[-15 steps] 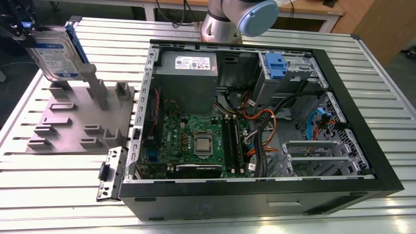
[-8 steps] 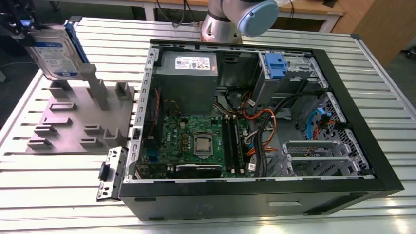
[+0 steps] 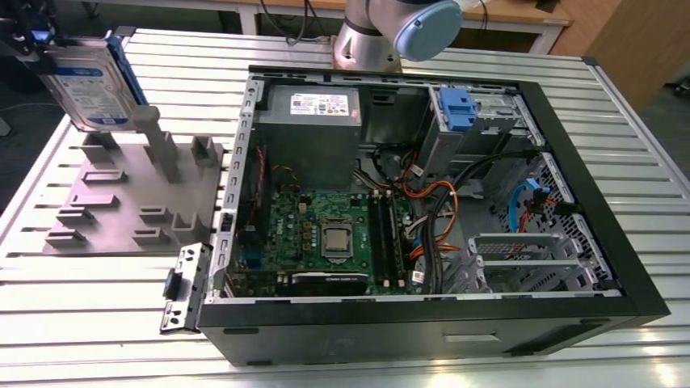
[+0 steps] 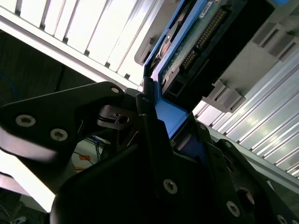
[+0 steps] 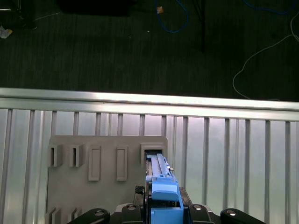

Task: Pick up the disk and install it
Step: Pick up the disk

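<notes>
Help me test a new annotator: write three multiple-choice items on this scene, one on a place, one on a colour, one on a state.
1. Where is the disk?
A) fitted in a drive bay
B) upright above the grey holder plate, at the exterior view's left
C) lying flat on the floor

2. What colour is the disk's carrier bracket?
A) red
B) blue
C) yellow

3. How is the computer case?
A) lying with its side open
B) closed by a side panel
C) wrapped in plastic

Key: 1 B, the exterior view shows it raised over the plate; 2 B, the frame is blue in both wrist views; 3 A, the motherboard lies exposed.
</notes>
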Robot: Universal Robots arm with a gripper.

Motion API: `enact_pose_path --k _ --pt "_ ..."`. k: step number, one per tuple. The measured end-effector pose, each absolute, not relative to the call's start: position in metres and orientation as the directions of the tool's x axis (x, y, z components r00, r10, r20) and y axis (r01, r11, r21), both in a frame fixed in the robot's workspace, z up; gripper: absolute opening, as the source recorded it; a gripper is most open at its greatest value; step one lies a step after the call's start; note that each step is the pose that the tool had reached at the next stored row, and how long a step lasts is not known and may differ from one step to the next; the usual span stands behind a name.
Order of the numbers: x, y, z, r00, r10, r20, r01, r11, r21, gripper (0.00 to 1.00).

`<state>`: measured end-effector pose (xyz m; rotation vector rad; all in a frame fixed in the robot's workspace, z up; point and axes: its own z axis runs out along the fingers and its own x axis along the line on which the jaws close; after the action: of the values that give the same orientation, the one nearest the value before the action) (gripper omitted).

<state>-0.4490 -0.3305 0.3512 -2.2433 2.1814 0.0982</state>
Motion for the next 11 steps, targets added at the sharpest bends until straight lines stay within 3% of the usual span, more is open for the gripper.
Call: enact_pose_path --k 11 --pt "-0.4491 -0.3305 0.3539 0.027 -0.998 -0.053 -0.999 -0.029 0.036 0.37"
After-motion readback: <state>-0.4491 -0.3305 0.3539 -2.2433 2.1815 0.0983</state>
